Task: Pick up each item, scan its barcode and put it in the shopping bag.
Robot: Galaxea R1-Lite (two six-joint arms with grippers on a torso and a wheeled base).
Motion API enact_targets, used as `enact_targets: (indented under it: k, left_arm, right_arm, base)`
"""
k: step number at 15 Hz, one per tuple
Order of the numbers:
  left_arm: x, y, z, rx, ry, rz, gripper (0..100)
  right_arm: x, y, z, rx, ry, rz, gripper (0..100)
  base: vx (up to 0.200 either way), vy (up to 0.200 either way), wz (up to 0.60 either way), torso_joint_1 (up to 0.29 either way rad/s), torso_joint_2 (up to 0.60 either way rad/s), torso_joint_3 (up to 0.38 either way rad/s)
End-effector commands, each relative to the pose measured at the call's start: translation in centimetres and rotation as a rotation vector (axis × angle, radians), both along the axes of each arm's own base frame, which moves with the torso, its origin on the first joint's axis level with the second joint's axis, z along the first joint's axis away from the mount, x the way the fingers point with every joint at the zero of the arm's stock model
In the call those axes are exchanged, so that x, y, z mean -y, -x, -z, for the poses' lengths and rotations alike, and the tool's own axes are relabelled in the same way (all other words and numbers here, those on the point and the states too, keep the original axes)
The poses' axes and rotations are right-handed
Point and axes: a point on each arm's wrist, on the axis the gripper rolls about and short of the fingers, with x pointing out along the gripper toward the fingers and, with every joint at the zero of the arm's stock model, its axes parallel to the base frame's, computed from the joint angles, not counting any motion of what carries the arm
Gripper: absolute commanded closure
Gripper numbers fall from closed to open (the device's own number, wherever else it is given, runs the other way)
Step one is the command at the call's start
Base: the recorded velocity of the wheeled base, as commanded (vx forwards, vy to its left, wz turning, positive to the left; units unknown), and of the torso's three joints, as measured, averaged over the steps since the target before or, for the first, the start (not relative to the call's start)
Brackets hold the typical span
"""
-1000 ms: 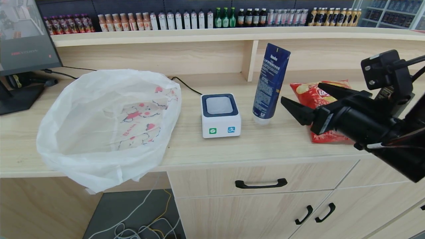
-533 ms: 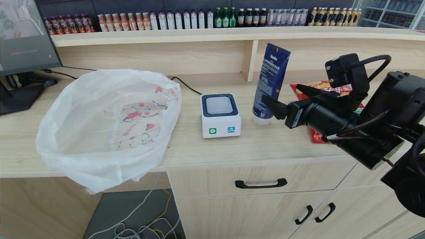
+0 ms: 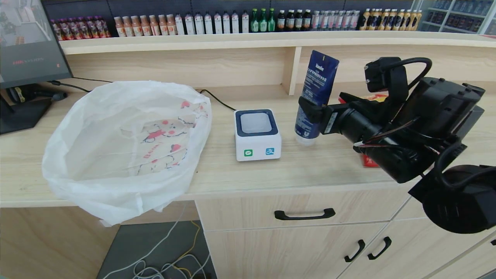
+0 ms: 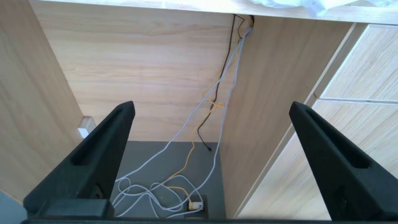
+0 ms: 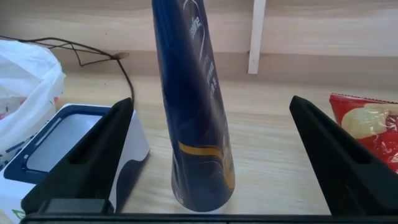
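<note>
Two fingers of my right gripper point(image 3: 324, 101) stand wide apart on either side of the blue tube point(image 3: 316, 97), right of centre in the head view. In the right wrist view the right gripper point(image 5: 211, 102) has the tube point(image 5: 196, 112) between its fingers with a gap on each side, so I am not touching it. The tube stands on its cap on the counter point(image 3: 302, 166), leaning a little.

Just left of the tube, near the middle of the head view, sits the white scanner point(image 3: 257, 133), its window facing up; the right wrist view shows the scanner point(image 5: 68, 155) beside the tube. The red chip bag point(image 3: 366, 159) lies on the counter at the right, mostly hidden behind my arm, and its edge point(image 5: 367, 124) shows past my far finger.

The white shopping bag point(image 3: 77, 116) sits open at the left of the head view, hanging over the counter's front edge, well apart from the tube.

My left gripper point(image 4: 211, 107) is spread wide and holds nothing; it hangs below counter level, facing loose cables point(image 4: 180, 180) on the floor.
</note>
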Motion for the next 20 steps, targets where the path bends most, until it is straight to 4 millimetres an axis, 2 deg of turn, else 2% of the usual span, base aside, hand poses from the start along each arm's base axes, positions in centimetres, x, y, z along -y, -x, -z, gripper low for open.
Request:
enact_targets:
  k: [1,6,14,20]
  left_arm:
    - [0.0,0.0,0.0,0.000,0.000,0.000,0]
    - [0.0,0.0,0.0,0.000,0.000,0.000,0]
    - [0.0,0.0,0.0,0.000,0.000,0.000,0]
    - [0.0,0.0,0.0,0.000,0.000,0.000,0]
  right_arm:
    - [-0.6,-0.6,0.9,-0.011,0.013,-0.004,0]
    - [-1.9,-1.9,1.2,0.025,-0.013,-0.019,0]
    - [-2.1,-2.5,1.2,0.028,-0.022,-0.008,0]
    - [-2.3,-2.9,2.7,0.005,-0.021,0.004,0]
  base:
    - [0.000,0.000,0.00,0.000,0.00,0.000]
    - [0.000,0.000,0.00,0.000,0.00,0.000]
    - [0.000,0.000,0.00,0.000,0.00,0.000]
    - [0.000,0.000,0.00,0.000,0.00,0.000]
